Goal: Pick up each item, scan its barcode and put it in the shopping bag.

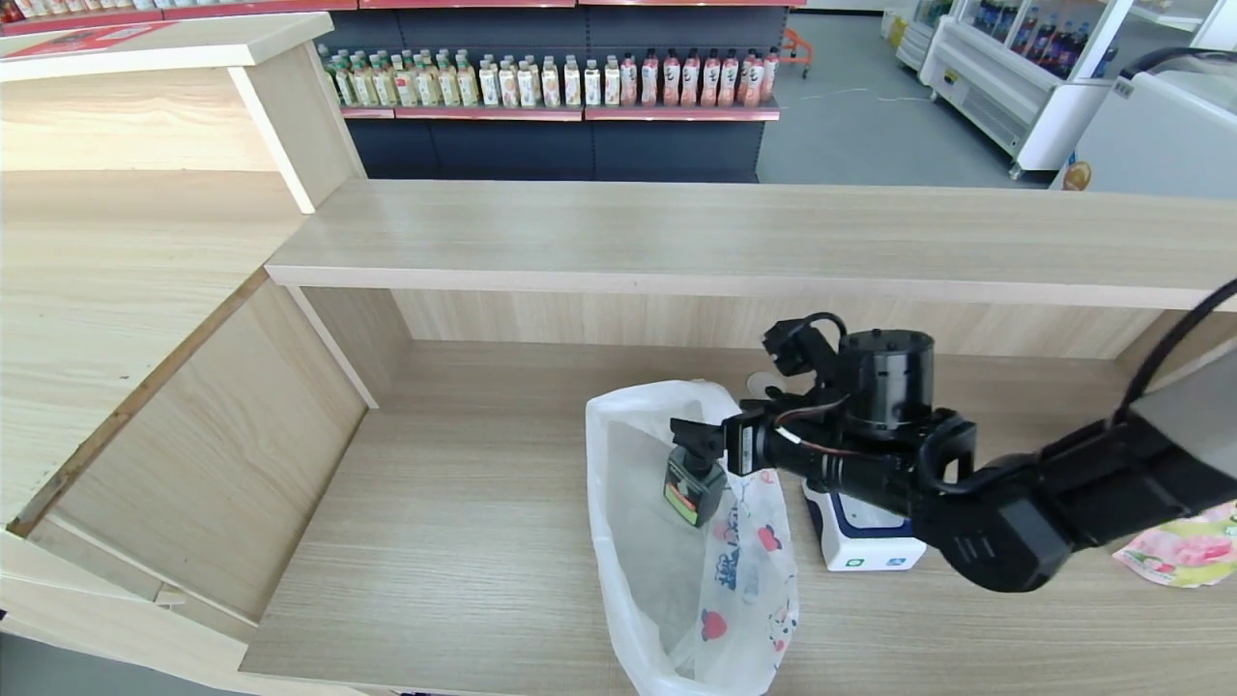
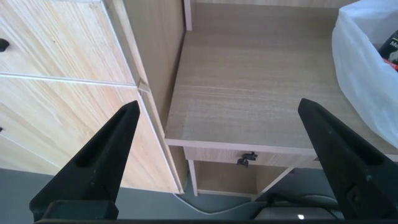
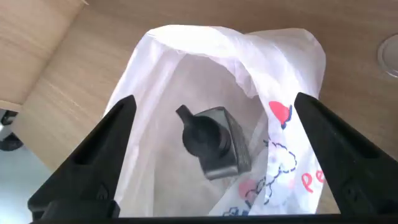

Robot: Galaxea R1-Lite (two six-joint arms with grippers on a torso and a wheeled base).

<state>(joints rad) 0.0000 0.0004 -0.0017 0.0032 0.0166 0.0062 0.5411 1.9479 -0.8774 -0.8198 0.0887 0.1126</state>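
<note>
Holds right pincer (image 3: 216,102) released above black-capped bottle (image 3: 214,142) inside the shopping bag (image 3: 186,40); holds left pincer (image 2: 219,104) released near the table (image 2: 249,74).

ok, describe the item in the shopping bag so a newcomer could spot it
On the lower wooden counter, the white shopping bag with red hearts stands open beside a white-and-blue device. Inside its mouth is a small bottle. Unlike the pink packet outside, it is dark grey with a black cap.
</note>
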